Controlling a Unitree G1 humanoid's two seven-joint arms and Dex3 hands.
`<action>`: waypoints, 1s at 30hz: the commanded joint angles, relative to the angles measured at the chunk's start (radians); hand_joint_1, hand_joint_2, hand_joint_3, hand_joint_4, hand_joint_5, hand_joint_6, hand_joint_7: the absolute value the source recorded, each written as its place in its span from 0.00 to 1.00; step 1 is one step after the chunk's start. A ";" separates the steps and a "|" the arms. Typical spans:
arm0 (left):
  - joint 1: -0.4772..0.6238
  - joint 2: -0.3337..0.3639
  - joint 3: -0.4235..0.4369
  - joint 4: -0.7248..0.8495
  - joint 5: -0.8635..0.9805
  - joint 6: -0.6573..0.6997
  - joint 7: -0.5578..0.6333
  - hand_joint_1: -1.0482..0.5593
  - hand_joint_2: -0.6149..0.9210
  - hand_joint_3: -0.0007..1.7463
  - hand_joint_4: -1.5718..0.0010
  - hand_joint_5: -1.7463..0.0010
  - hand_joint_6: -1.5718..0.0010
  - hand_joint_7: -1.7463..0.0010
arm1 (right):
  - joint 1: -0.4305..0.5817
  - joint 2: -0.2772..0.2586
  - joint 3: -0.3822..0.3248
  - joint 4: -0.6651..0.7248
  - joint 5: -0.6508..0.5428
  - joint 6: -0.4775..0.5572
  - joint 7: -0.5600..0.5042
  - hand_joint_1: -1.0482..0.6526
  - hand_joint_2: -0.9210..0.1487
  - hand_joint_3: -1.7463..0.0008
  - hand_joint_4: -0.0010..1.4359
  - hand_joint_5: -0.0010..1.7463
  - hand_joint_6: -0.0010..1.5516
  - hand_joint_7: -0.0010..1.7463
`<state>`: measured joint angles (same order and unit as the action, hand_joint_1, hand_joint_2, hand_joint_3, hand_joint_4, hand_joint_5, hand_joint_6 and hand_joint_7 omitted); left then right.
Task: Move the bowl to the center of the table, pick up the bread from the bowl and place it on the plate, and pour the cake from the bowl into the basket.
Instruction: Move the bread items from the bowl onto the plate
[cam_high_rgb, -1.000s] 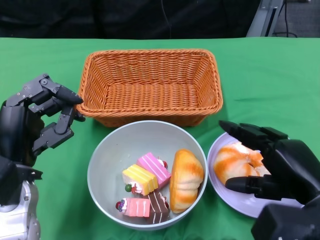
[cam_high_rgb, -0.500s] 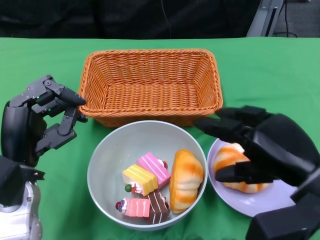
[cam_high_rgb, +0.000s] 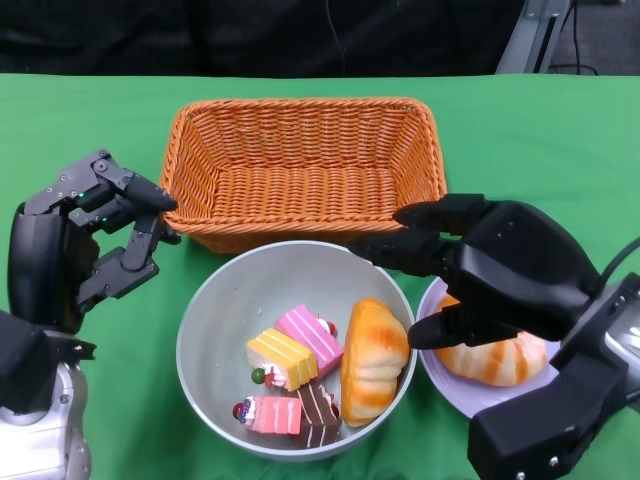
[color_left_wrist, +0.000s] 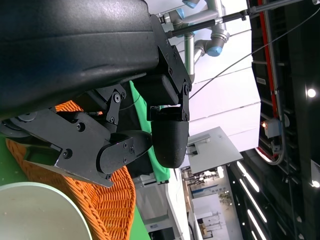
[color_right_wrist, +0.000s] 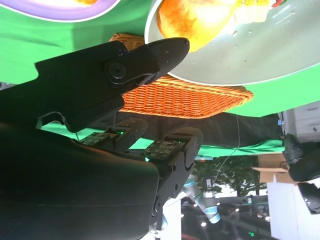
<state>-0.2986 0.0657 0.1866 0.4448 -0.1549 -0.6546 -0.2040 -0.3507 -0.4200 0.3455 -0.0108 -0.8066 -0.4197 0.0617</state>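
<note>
The grey bowl (cam_high_rgb: 205, 305) stands in front of the orange wicker basket (cam_high_rgb: 300, 170). In it lie a golden bread roll (cam_high_rgb: 372, 362) and several small cake slices (cam_high_rgb: 290, 350). A second bread roll (cam_high_rgb: 497, 360) lies on the lilac plate (cam_high_rgb: 450, 388) to the bowl's right. My right hand (cam_high_rgb: 500, 275) hovers with fingers spread over the bowl's right rim and the plate, holding nothing. The right wrist view shows the roll (color_right_wrist: 195, 20) in the bowl (color_right_wrist: 260, 52) just past a fingertip (color_right_wrist: 167, 50). My left hand (cam_high_rgb: 85, 240) is closed, left of the bowl.
Green cloth covers the table (cam_high_rgb: 540, 140). The basket holds nothing and its near wall almost touches the bowl's far rim. In the left wrist view the basket (color_left_wrist: 112, 202) and the bowl's rim (color_left_wrist: 45, 215) lie beyond my left hand (color_left_wrist: 125, 142).
My right hand has risen off the plate and moved left toward the bowl's right rim, leaving a roll lying on the plate. The left hand has barely shifted.
</note>
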 joint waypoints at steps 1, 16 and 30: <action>-0.005 0.009 0.003 -0.006 -0.001 -0.009 0.011 0.60 0.86 0.49 0.49 0.13 0.48 0.27 | -0.018 -0.019 0.014 -0.004 0.002 -0.001 0.043 0.13 0.04 0.99 0.39 0.01 0.34 0.00; 0.006 -0.001 -0.007 -0.067 -0.009 0.039 0.029 0.60 0.86 0.48 0.47 0.14 0.47 0.29 | -0.036 -0.058 0.047 -0.022 0.025 -0.055 0.198 0.13 0.03 1.00 0.38 0.00 0.34 0.00; 0.016 -0.015 -0.022 -0.088 0.020 0.042 0.062 0.61 0.86 0.49 0.47 0.15 0.47 0.29 | -0.088 -0.037 0.091 0.073 -0.026 -0.065 0.171 0.14 0.04 0.99 0.37 0.00 0.33 0.00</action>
<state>-0.2944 0.0470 0.1614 0.3727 -0.1389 -0.6175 -0.1598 -0.4170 -0.4535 0.4326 0.0466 -0.8261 -0.4833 0.2450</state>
